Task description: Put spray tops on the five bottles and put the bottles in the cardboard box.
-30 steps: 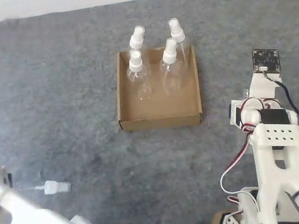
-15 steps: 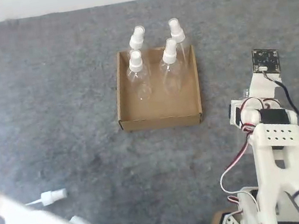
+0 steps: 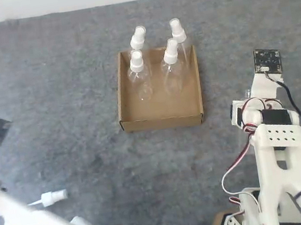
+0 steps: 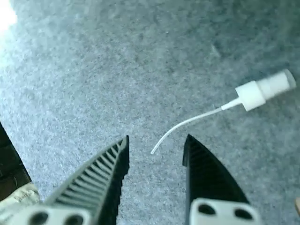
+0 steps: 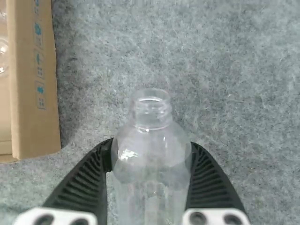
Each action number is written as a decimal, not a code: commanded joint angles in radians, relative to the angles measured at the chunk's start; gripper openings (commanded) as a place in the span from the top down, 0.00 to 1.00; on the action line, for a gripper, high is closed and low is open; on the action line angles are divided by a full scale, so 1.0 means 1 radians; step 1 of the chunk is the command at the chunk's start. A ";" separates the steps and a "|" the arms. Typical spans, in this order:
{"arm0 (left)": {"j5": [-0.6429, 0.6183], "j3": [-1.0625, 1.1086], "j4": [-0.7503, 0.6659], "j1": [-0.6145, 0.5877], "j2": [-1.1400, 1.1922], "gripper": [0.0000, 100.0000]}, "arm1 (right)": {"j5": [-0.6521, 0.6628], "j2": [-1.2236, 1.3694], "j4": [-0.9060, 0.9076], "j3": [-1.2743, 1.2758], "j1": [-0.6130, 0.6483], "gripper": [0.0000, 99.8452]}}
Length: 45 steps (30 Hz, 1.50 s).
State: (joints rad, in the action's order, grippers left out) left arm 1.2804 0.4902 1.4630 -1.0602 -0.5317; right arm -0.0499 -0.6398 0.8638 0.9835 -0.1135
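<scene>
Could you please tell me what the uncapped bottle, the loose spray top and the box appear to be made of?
The bottle: probably clear, glossy plastic; the carpet shows through it. The spray top: seemingly white matte plastic, with a thin translucent dip tube. The box: brown matte cardboard, folded walls.

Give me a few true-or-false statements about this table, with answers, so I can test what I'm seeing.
1. The right gripper holds a bottle without a top. True.
2. The left gripper grips the loose spray top. False: the gripper is open, and the spray top lies on the carpet.
3. The four bottles at the cardboard box wear spray tops. True.
4. The cardboard box lies tipped on its side. False: it sits open side up.
</scene>
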 commanded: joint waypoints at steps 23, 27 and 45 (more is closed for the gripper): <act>0.345 0.170 0.186 0.276 -0.029 0.83 | 0.000 -0.042 -0.019 -0.003 -0.013 0.95; 0.345 0.246 0.097 0.316 -0.029 0.83 | 0.000 -0.042 -0.019 -0.003 -0.013 0.95; 0.440 0.463 -0.144 0.316 -0.028 0.83 | 0.000 -0.042 -0.019 -0.003 -0.013 0.95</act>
State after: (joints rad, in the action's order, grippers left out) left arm 1.6763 0.9628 1.3372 -0.7288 -0.5317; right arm -0.0499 -0.6398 0.8638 0.9835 -0.1135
